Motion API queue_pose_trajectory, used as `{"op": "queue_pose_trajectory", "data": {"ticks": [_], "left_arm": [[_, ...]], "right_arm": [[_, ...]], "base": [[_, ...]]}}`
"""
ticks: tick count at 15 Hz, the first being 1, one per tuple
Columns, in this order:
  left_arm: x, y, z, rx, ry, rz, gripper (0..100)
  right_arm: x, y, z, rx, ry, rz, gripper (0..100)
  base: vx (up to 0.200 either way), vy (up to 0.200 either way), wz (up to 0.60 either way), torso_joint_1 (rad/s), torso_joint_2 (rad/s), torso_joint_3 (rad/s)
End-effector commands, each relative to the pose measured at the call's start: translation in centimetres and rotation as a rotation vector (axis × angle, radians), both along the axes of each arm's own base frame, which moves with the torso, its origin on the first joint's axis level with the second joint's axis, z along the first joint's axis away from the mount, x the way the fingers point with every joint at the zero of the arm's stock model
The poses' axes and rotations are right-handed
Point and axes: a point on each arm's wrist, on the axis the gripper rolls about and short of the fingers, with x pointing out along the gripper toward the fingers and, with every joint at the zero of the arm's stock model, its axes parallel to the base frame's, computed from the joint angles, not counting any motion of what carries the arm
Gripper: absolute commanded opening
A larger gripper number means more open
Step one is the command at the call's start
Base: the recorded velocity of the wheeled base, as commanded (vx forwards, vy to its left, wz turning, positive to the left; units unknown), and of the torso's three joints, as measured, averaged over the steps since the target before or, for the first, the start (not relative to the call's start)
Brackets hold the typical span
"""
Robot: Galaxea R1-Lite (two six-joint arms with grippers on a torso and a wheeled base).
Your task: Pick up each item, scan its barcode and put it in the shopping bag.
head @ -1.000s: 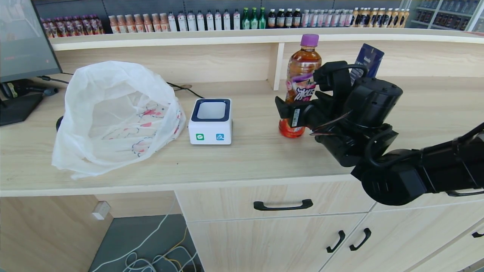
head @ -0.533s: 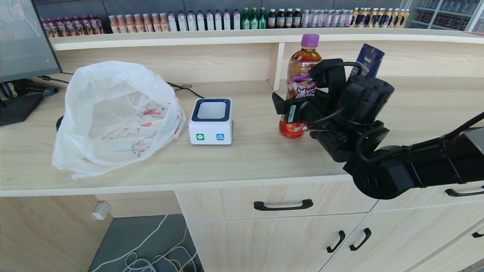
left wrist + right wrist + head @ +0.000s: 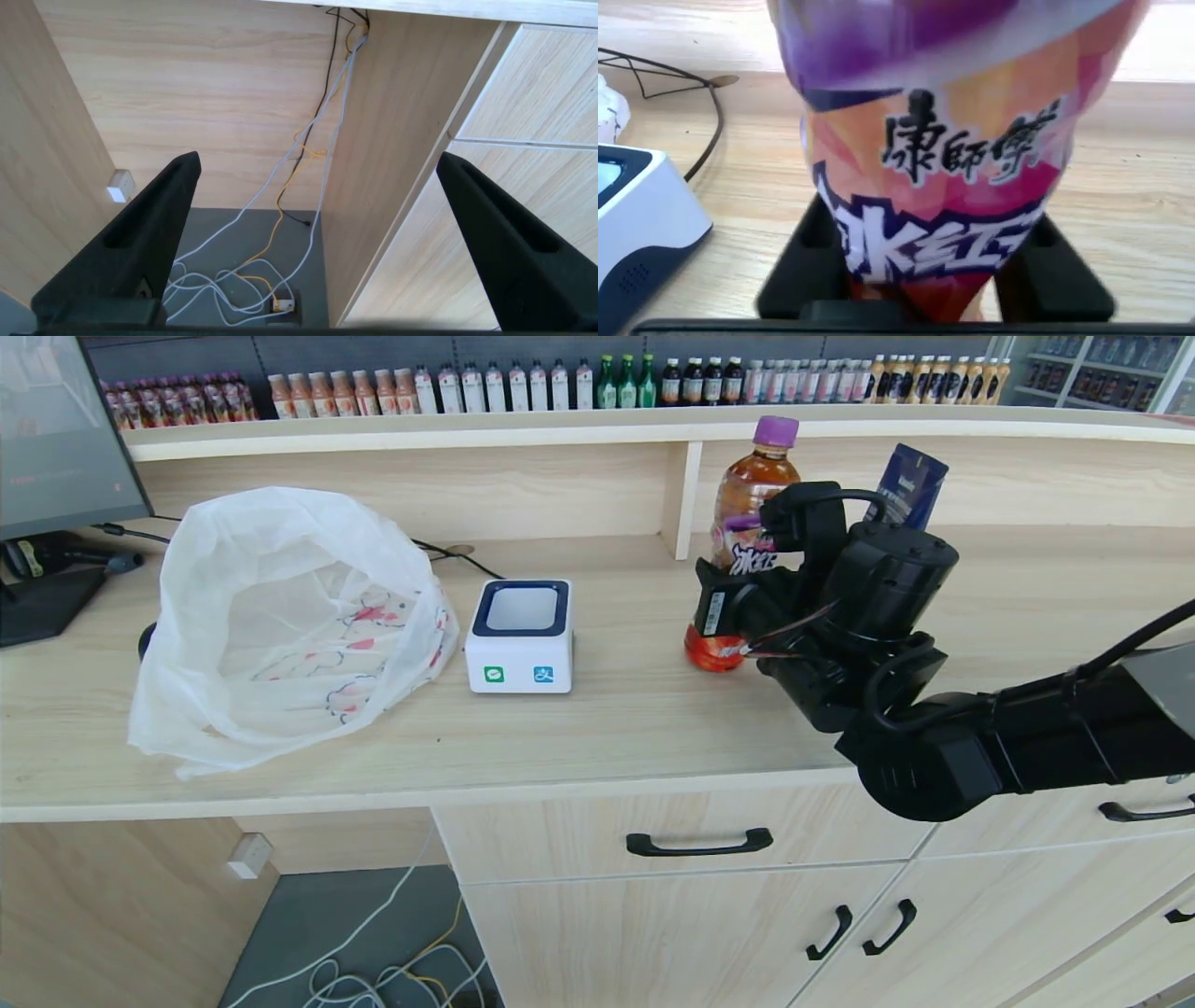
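Bottle (image 3: pixel 744 513) of amber drink, with a purple cap and a purple-and-orange label, sits between the fingers of the right pincer (image 3: pixel 731 613), which pinches it low on the body, at the lower part of the label. One dark finger (image 3: pixel 708 611) presses the side of the bottle that faces the robot's left; the other is on the opposite side. The bottle is tilted, its cap above the pincer and leaning toward the robot's right. Its base is just below the pincer at the surface of the counter (image 3: pixel 607 728); whether it rests flat there cannot be told. In the right wrist view the label spans the space between the two fingers.

To the left of the right pincer, apart from it, the white scanner (image 3: pixel 520 635) with a dark-rimmed top window stands on the same counter. Farther left of the pincer, just beside the scanner, the shopping bag (image 3: pixel 233 541) of thin white plastic sits slumped with its mouth open. Beyond the pincer and to its right, a blue packet (image 3: pixel 907 485) stands tilted near the counter's back wall, partly hidden by the arm.

The left pincer (image 3: pixel 318 161) hangs below counter level with its fingers spread wide; beyond it loose cables (image 3: pixel 329 149) run down a wooden panel to a dark floor
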Motion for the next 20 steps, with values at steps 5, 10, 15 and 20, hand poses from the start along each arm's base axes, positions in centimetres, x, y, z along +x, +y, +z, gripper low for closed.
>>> {"op": "queue_pose_trajectory", "data": {"ticks": [5, 10, 15, 20], "left_arm": [[0.0, 0.0, 0.0, 0.000, 0.000, 0.001, 100], [0.0, 0.0, 0.0, 0.000, 0.000, 0.001, 100], [0.0, 0.0, 0.0, 0.000, 0.000, 0.001, 100], [0.0, 0.0, 0.0, 0.000, 0.000, 0.001, 100]], "right_arm": [[-0.1, 0.0, 0.3, 0.010, -0.010, 0.001, 0], [-0.7, 0.1, 1.3, 0.035, -0.035, 0.066, 0], [-2.2, 0.5, 2.8, 0.043, -0.075, 0.112, 0], [-5.0, 2.3, 4.4, 0.069, -0.109, 0.190, 0]], "base": [[0.000, 0.000, 0.00, 0.000, 0.00, 0.000], [0.000, 0.000, 0.00, 0.000, 0.00, 0.000], [0.000, 0.000, 0.00, 0.000, 0.00, 0.000], [0.000, 0.000, 0.00, 0.000, 0.00, 0.000]]}}
